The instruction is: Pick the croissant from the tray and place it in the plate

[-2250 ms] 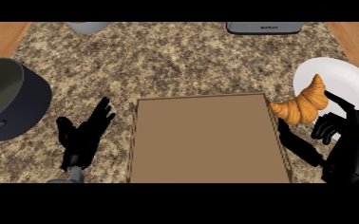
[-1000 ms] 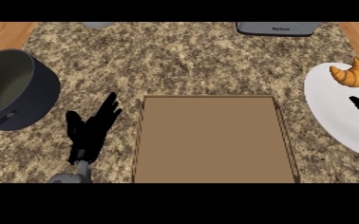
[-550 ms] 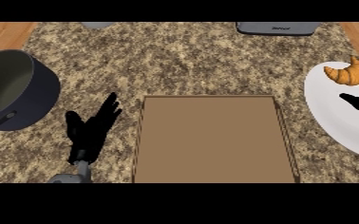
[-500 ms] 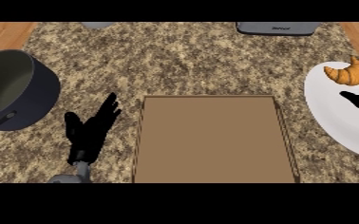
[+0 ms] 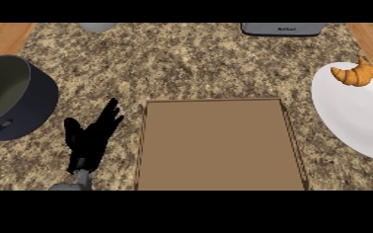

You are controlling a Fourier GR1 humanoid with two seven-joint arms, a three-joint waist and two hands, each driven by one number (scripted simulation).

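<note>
gone from view since earlier, the right hand; croissant (image 5: 353, 73) lying on plate (image 5: 336, 116) at 3 o'clock, tray (image 5: 218, 145) bare, left hand (image 5: 91, 135) released at 8 o'clock; best kept clear.

One croissant (image 5: 353, 74), one plate (image 5: 339, 113), one tray (image 5: 218, 145), one dark pot (image 5: 25, 98), one hand (image 5: 89, 138).

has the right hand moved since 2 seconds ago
Yes. It was beside the croissant at the plate, right of the tray; it has since withdrawn out of view.
</note>
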